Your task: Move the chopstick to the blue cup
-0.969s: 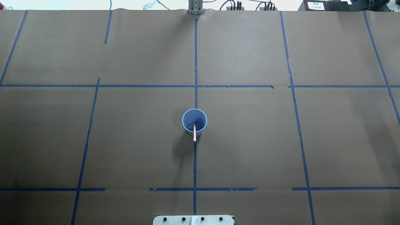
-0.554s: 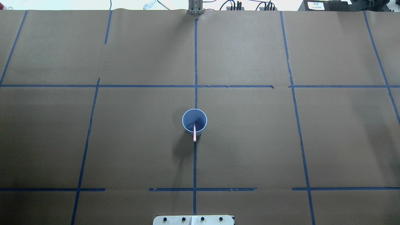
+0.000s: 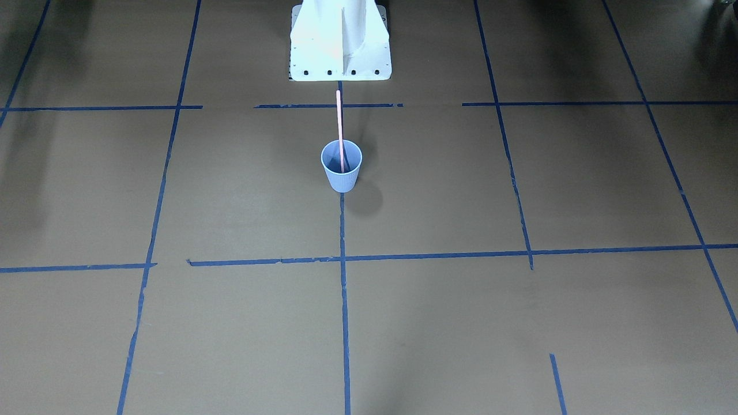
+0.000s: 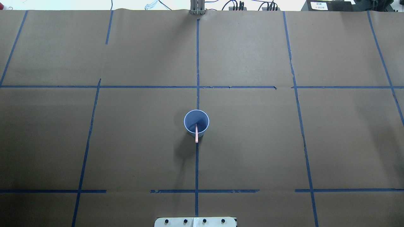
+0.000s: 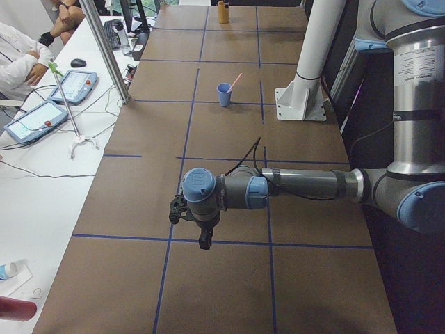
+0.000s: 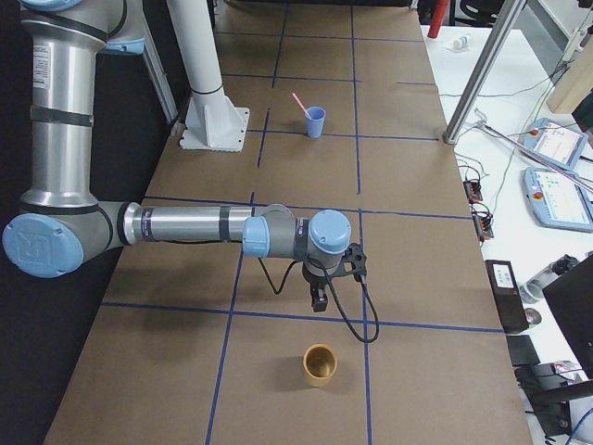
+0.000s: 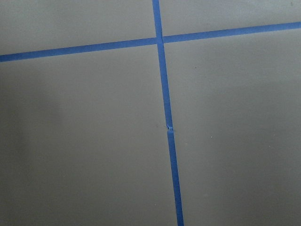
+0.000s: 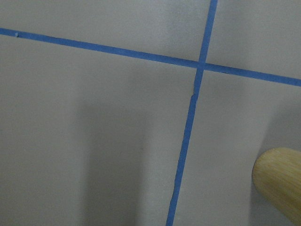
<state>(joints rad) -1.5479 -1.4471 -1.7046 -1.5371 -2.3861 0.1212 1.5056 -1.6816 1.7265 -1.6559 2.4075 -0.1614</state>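
The blue cup (image 4: 196,123) stands upright on the centre tape line; it also shows in the front view (image 3: 341,170). One pale pink chopstick (image 4: 196,135) stands in it, leaning over the rim toward the robot base, and rises well above the rim in the front view (image 3: 339,124). Neither gripper is near the cup. The left gripper (image 5: 204,239) shows only in the exterior left view and the right gripper (image 6: 318,298) only in the exterior right view, both pointing down over bare table far from the cup. Both are open.
A tan cup (image 6: 321,364) stands near the right gripper and shows at the edge of the right wrist view (image 8: 280,188). The white robot base (image 3: 340,52) is behind the blue cup. Blue tape lines cross the brown table. An operators' desk with pendants runs along the table side opposite the robot base.
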